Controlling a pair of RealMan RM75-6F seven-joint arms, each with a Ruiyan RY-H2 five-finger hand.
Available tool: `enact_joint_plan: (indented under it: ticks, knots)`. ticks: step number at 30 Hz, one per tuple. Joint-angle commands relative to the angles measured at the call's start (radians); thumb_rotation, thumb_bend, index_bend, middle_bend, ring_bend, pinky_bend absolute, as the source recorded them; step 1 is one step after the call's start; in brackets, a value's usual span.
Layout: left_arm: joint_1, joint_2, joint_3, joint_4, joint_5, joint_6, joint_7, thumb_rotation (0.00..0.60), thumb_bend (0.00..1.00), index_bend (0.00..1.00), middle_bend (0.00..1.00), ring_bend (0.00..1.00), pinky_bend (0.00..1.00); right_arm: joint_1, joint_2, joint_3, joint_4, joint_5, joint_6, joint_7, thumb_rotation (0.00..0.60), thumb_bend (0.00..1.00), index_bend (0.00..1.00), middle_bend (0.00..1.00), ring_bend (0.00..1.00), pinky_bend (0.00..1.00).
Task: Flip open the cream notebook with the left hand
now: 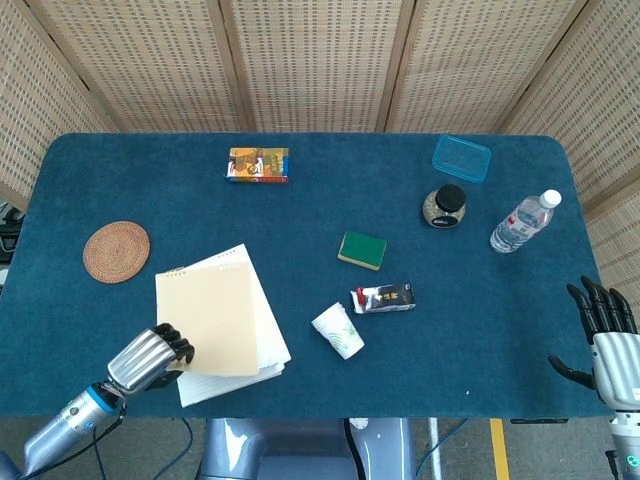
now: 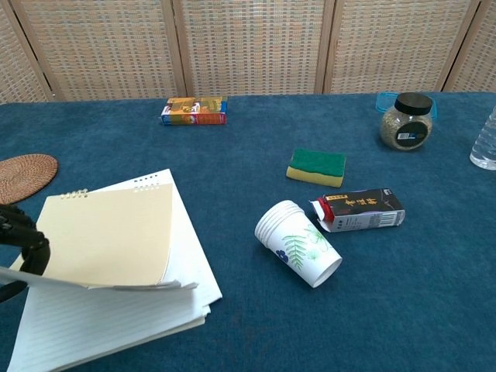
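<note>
Cream notebook cover lifted, seemingly pinched by left robot hand; right robot hand spread.

Cream notebook, cover lifted, askew

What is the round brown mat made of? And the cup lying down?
The round mat looks like woven rattan or straw: brown, matte, with coiled rings showing. The cup looks like paper, really several stacked: thin white walls, printed leaves, layered rims. Neither material can be confirmed by sight alone.
</note>
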Motion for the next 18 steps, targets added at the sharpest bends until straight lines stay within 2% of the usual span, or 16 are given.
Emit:
enact_joint_plan:
  ticks: [1,6,10,11,14,18]
  knots:
    - [0.030,0.028,0.043,-0.002,0.047,0.053,-0.034,0.600,0.52,0.79,0.61,0.47,0.39,0.000,-0.001,-0.001,-0.001,-0.001,0.000,-0.004,0.600,0.00,0.00,0.00,0.00,0.00]
    - [0.066,0.044,0.094,0.011,0.108,0.122,-0.071,0.600,0.52,0.79,0.61,0.47,0.39,0.000,-0.003,-0.003,-0.002,-0.003,-0.001,-0.010,0.600,0.00,0.00,0.00,0.00,0.00]
    - [0.079,0.042,0.092,-0.006,0.095,0.163,-0.180,0.600,0.52,0.80,0.61,0.48,0.40,0.001,-0.005,-0.004,-0.003,-0.005,-0.002,-0.015,0.600,0.00,0.00,0.00,0.00,0.00]
    - [0.077,0.043,0.079,-0.023,0.066,0.159,-0.226,0.600,0.52,0.80,0.61,0.48,0.40,0.001,-0.005,-0.005,-0.004,-0.007,-0.002,-0.017,0.600,0.00,0.00,0.00,0.00,0.00]
    - [0.039,0.084,-0.023,-0.150,-0.106,0.114,-0.432,0.600,0.52,0.80,0.61,0.48,0.40,-0.001,-0.005,-0.006,-0.004,-0.012,0.004,-0.019,0.600,0.00,0.00,0.00,0.00,0.00]
    - [0.000,0.142,-0.083,-0.244,-0.208,0.040,-0.505,0.600,0.53,0.80,0.61,0.48,0.40,0.000,-0.005,-0.005,-0.002,-0.009,0.003,-0.016,0.600,0.00,0.00,0.00,0.00,0.00]
